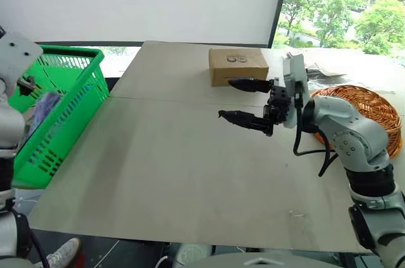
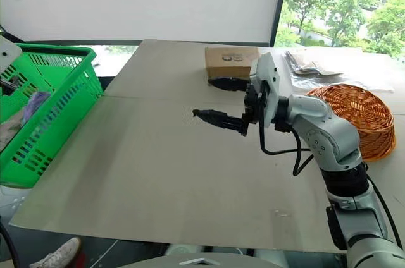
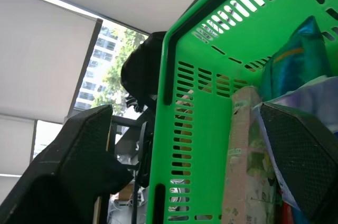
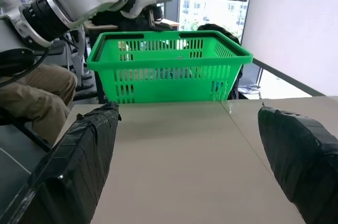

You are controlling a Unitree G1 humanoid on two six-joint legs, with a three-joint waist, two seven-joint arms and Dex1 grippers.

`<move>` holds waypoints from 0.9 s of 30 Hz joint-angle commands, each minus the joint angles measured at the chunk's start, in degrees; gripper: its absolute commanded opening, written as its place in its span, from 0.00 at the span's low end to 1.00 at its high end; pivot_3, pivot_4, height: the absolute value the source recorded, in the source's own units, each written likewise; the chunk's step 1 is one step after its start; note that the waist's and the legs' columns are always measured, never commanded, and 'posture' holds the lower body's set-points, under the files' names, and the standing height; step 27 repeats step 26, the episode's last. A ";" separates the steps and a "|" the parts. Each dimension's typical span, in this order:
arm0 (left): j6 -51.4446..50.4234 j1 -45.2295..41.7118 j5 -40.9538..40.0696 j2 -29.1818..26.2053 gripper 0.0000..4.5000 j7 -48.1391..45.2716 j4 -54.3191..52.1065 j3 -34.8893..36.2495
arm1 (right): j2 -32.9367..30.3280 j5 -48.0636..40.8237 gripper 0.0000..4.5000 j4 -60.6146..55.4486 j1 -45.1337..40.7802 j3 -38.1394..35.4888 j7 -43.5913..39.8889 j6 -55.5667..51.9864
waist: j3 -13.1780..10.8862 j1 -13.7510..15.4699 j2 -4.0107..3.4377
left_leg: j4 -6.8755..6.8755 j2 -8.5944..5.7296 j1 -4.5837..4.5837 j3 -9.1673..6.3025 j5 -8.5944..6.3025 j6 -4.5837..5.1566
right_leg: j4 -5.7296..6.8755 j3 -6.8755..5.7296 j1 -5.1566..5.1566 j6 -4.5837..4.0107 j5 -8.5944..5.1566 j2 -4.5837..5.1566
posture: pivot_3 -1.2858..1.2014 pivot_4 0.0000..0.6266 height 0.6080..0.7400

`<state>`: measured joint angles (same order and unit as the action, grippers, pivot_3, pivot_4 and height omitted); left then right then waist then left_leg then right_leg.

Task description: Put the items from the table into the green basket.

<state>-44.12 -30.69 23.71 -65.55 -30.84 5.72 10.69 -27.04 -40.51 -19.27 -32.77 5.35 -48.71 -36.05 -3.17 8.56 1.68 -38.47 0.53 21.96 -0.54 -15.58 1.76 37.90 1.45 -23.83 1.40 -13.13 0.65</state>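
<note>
The green basket [image 1: 60, 110] stands off the table's [image 1: 164, 173] left edge. My left gripper [image 3: 193, 171] hovers over its inside, fingers spread wide, nothing between them. Below it in the basket lies a purple pack [image 1: 42, 107], beside a pinkish pack [image 3: 243, 166] and a blue-green bag [image 3: 296, 60]. My right gripper [image 1: 243, 100] hangs open and empty above the middle of the table, pointing left toward the basket [image 4: 168, 68].
A cardboard box [image 1: 238, 66] sits at the table's far side, just behind the right gripper. An orange wicker basket [image 1: 374, 111] stands at the right, with clear plastic bags [image 2: 316, 66] behind it. A person's leg [image 4: 29, 97] and shoe [image 1: 61, 254] show left of the table.
</note>
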 commanded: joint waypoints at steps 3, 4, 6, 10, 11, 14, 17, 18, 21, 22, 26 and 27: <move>4.31 -5.39 -10.27 8.53 1.00 -0.12 -6.40 4.66 | -3.40 1.63 1.00 -0.37 3.66 -4.32 -0.01 1.98 | 0.21 0.30 0.02 | -0.04 -0.05 -0.03 -0.04 0.00 0.00 | -0.04 -0.09 0.12 0.00 0.00 0.15 | 0.60 0.00 1.00; 5.94 -3.70 -14.50 12.01 1.00 -2.09 -9.62 5.94 | -4.37 2.58 1.00 0.29 5.60 -4.97 -0.60 3.22 | 0.21 0.23 0.03 | -0.04 -0.08 -0.04 -0.05 0.00 0.00 | -0.04 -0.09 0.12 0.01 0.00 0.25 | 0.60 0.00 1.00; 9.04 2.03 -21.74 17.88 1.00 -5.98 -15.92 7.97 | -5.87 4.34 1.00 1.72 9.55 -6.21 -1.90 6.08 | 0.31 0.05 -0.03 | -0.06 -0.09 -0.02 -0.10 0.00 0.00 | -0.06 0.01 0.11 0.01 0.02 0.34 | 0.60 0.00 1.00; 9.50 15.36 -29.05 26.90 1.00 -8.48 -27.04 7.13 | -8.96 10.17 1.00 6.45 16.96 -7.66 -4.16 13.85 | 0.46 -1.23 -0.08 | -0.04 -0.12 -0.03 0.15 -0.07 0.11 | -0.16 0.25 0.08 0.03 0.04 0.72 | 0.59 0.00 1.00; 9.81 19.49 -30.27 29.09 1.00 -8.57 -28.88 6.04 | -9.64 12.17 1.00 8.65 18.51 -8.12 -3.98 16.13 | 0.46 -1.57 -0.08 | -0.03 -0.12 -0.06 0.16 -0.09 0.13 | -0.16 0.32 0.08 0.02 0.03 0.73 | 0.59 0.00 1.00; 12.16 29.56 -33.08 34.74 1.00 -8.07 -32.92 2.39 | -10.62 16.99 1.00 14.44 22.82 -9.25 -3.73 23.35 | 0.53 -2.06 -0.19 | 0.07 -0.07 -0.18 0.21 -0.10 0.15 | -0.13 0.53 0.09 0.01 0.02 0.68 | 0.58 0.00 1.00; 16.52 36.12 -33.59 39.17 1.00 -6.28 -31.14 1.06 | -9.67 18.91 1.00 18.56 27.15 -10.39 -3.25 27.92 | 0.58 -2.03 -0.23 | 0.06 -0.01 -0.25 0.18 -0.09 0.15 | -0.08 0.55 0.12 -0.02 0.00 0.57 | 0.58 0.00 1.00; 17.17 37.19 -34.27 40.39 1.00 -5.68 -29.78 1.46 | -9.36 19.57 1.00 19.83 28.61 -10.51 -3.40 29.62 | 0.61 -2.03 -0.25 | 0.04 0.06 -0.28 0.18 -0.09 0.15 | -0.09 0.59 0.14 -0.03 0.00 0.44 | 0.58 0.00 1.00; 19.06 38.55 -34.75 41.33 1.00 -4.80 -28.01 1.83 | -8.53 20.53 1.00 21.85 30.28 -10.74 -3.30 32.51 | 0.78 -2.15 -0.51 | -0.05 0.08 -0.40 0.19 -0.07 0.15 | 0.01 0.57 0.23 -0.23 -0.14 0.11 | 0.58 0.00 1.00; 19.63 38.85 -34.80 41.39 1.00 -4.53 -27.81 1.81 | -8.30 20.62 1.00 22.30 30.48 -10.77 -3.26 32.84 | 0.83 -2.38 -0.61 | -0.06 0.07 -0.50 0.25 -0.07 0.15 | 0.05 0.54 0.27 -0.12 -0.20 -0.07 | 0.58 0.00 1.00; 20.24 39.48 -36.46 40.74 1.00 -5.33 -27.93 1.39 | -7.44 20.76 1.00 22.81 30.55 -10.23 -3.28 33.60 | 0.89 -3.22 -0.75 | -0.01 0.09 -1.30 0.43 -0.07 0.15 | -0.03 0.75 0.90 -0.03 -0.28 -0.15 | 0.58 0.00 1.00; 20.24 39.48 -36.46 40.74 1.00 -5.33 -27.93 1.39 | -7.44 20.76 1.00 22.81 30.55 -10.23 -3.28 33.60 | 0.89 -3.22 -0.75 | -0.01 0.09 -1.30 0.43 -0.07 0.15 | -0.03 0.75 0.90 -0.03 -0.28 -0.15 | 0.58 0.00 1.00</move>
